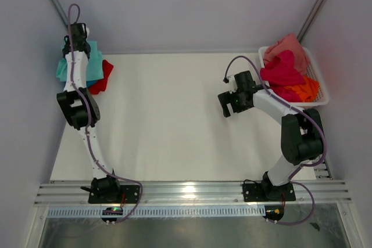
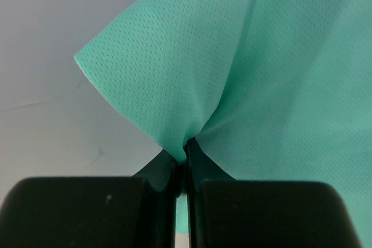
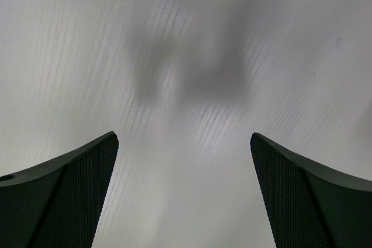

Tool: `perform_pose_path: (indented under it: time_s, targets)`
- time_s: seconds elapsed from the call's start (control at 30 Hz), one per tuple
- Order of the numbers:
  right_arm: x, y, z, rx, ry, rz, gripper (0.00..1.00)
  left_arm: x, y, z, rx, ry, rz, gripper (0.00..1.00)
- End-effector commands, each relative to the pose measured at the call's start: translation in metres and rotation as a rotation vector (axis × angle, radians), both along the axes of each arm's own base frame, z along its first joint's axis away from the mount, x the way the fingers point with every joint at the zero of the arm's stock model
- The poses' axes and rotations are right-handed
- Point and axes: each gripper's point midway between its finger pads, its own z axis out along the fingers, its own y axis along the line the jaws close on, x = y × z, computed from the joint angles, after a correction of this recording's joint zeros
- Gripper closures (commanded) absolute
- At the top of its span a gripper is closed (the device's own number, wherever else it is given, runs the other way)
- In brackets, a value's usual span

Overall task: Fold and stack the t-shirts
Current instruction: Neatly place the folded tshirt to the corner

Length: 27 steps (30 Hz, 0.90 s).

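A mint-teal t-shirt lies on a small pile at the table's far left corner, over a red t-shirt and a sliver of blue cloth. My left gripper reaches over this pile. In the left wrist view the left gripper is shut on a pinched fold of the mint-teal t-shirt. My right gripper hovers right of the table's middle. Its fingers are spread wide, so the right gripper holds nothing and only bare table shows between them.
A white mesh basket stands at the far right edge. It holds a salmon pink t-shirt, a magenta one and an orange one. Grey walls close in behind and on both sides.
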Motion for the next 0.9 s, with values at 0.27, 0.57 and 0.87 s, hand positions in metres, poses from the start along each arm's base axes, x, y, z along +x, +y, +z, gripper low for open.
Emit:
perform_pose_path:
  time_s: [0.27,0.57,0.87]
  targets:
    - [0.007,0.004,0.008,0.004,-0.025,0.003,0.01,0.002,0.033,0.019,0.021,-0.11,0.082,1.0]
    - [0.007,0.003,0.003,-0.003,-0.012,0.002,0.01,0.002,0.041,0.034,0.003,-0.17,0.077,1.0]
    - [0.007,0.004,0.003,0.001,-0.006,0.004,0.01,0.009,0.018,-0.055,-0.184,-0.068,0.034,1.0]
